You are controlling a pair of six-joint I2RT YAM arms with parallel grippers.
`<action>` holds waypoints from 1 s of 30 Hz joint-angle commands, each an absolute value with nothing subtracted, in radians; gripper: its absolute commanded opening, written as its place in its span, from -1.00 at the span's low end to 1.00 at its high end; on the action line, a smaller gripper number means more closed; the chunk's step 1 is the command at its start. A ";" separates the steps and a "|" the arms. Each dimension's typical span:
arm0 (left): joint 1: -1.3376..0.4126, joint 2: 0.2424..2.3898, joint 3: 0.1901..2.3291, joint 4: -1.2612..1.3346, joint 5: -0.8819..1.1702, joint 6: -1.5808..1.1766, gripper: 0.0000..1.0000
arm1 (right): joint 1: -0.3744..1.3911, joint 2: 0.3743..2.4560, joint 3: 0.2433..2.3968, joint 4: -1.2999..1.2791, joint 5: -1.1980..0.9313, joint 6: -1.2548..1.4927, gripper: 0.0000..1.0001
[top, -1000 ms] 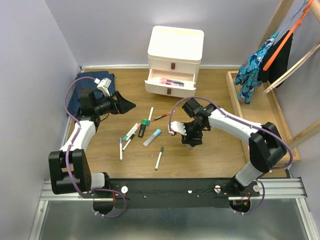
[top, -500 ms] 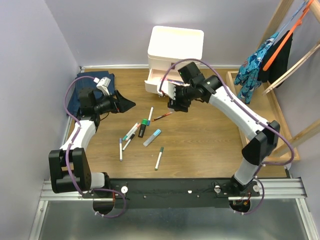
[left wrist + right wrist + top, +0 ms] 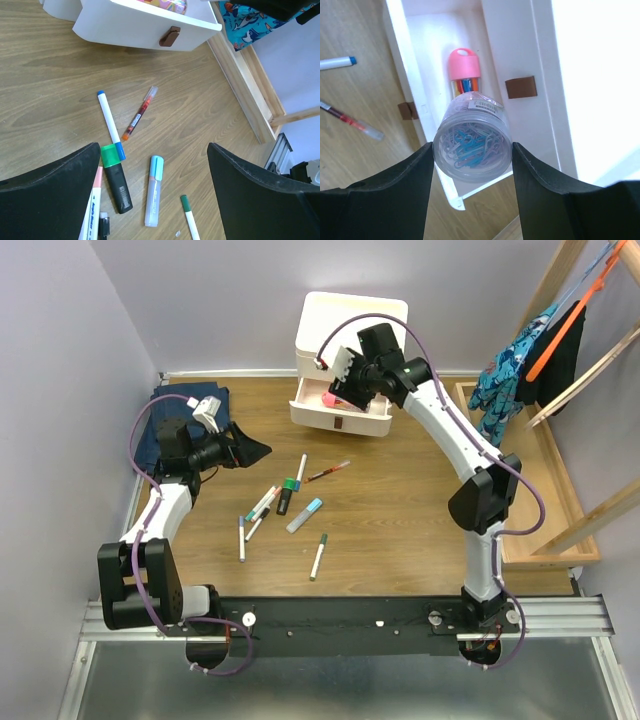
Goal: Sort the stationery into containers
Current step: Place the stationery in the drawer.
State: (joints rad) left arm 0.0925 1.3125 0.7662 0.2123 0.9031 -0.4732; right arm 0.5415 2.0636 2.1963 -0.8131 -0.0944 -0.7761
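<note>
My right gripper (image 3: 472, 150) is shut on a small clear round jar (image 3: 472, 142) of coloured paper clips, held over the open middle drawer (image 3: 437, 30) of the cream-white cabinet (image 3: 352, 325). A pink-capped tube (image 3: 464, 67) lies inside that drawer. On the table lie a blue-capped white pen (image 3: 110, 122), a red pen (image 3: 140, 112), a green-capped black highlighter (image 3: 116, 177), a light-blue highlighter (image 3: 154, 192) and a green-capped pen (image 3: 189, 215). My left gripper (image 3: 152, 150) hovers open above and left of these pens, holding nothing.
Folded blue jeans (image 3: 165, 425) lie at the far left under the left arm. A shallow wooden tray (image 3: 540, 470) runs along the right side, with clothes (image 3: 520, 360) hanging above it. More pens (image 3: 255, 510) are scattered in the middle.
My right arm has carried the jar from low over the middle of the table up and back to the cabinet, over the open drawer. The left arm has not moved.
</note>
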 commanded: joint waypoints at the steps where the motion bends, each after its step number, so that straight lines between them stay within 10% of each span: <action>1: 0.100 1.290 0.753 0.235 0.913 -0.474 0.94 | 0.549 2.120 2.256 -0.709 -0.057 -0.749 0.02; 30: 0.129 1.350 0.781 0.212 0.910 -0.462 0.94 | 0.580 2.384 2.418 -0.577 -0.247 -0.569 0.15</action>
State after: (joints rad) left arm 0.1169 1.3354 0.7605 0.2150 0.9031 -0.4725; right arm 0.5739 2.3455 2.3760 -0.6128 -0.2317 -0.5854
